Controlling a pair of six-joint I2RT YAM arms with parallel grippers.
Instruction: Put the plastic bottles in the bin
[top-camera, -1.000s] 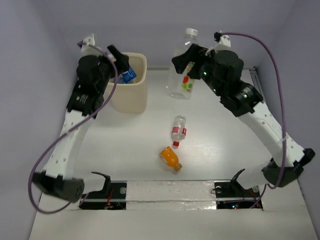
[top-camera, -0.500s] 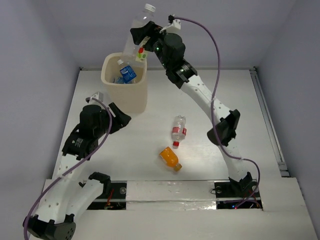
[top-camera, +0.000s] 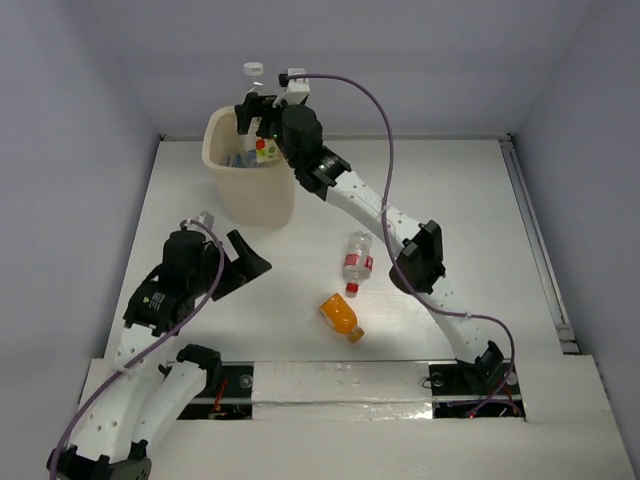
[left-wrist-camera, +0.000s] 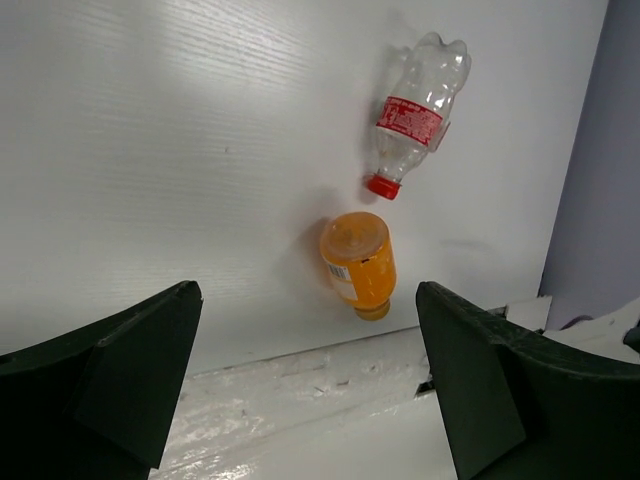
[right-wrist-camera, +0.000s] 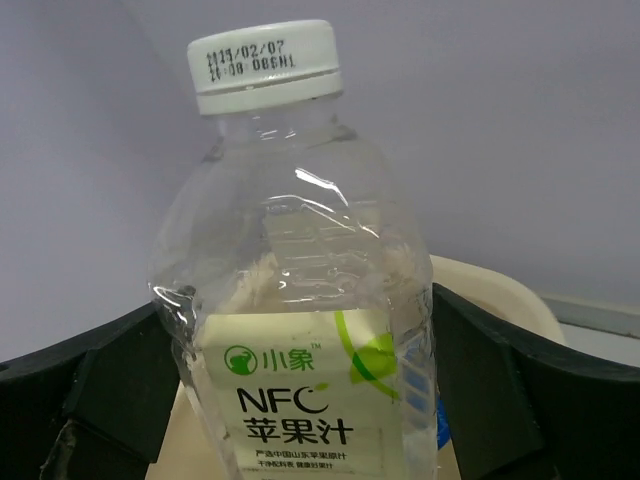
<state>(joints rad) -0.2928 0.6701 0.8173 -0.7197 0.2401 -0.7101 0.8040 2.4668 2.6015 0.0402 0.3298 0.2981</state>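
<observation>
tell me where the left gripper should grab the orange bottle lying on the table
Grip the orange bottle around its mid-body, coming straight down from above with the jaws across its width. It lies on its side at a slant, cap toward the near edge, so both round sides are free. The red-labelled bottle lies just beyond its base, so stay off that end. The left gripper is open.

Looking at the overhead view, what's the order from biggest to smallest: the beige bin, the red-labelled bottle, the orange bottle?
1. Beige bin, clearly largest.
2. Red-labelled bottle and orange bottle look about alike, so I won't rank them.
</observation>
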